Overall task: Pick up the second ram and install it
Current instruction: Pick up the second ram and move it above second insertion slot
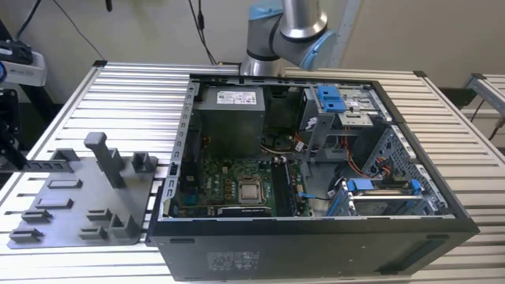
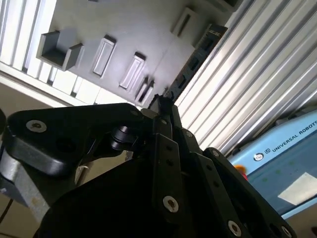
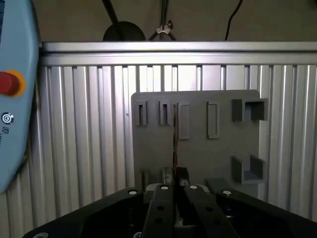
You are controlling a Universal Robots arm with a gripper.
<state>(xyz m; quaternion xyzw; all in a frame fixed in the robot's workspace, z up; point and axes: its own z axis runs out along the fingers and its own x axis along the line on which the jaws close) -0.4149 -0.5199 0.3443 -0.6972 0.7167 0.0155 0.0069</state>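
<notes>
Dark second ram (image 1: 44,164) juts straight out from the claw (image 2: 163,101), whose fingers are clamped tight on its near end; past the fingertips lies the grey holder tray (image 1: 75,204), with the open computer case (image 1: 316,248) toward the exterior view's right.

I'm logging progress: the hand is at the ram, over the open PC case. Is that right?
Not quite. The hand is at the ram, but over the grey tray, not the PC case, which does lie open. The first wrist view shows the tray right behind the hand and the ram.
</notes>
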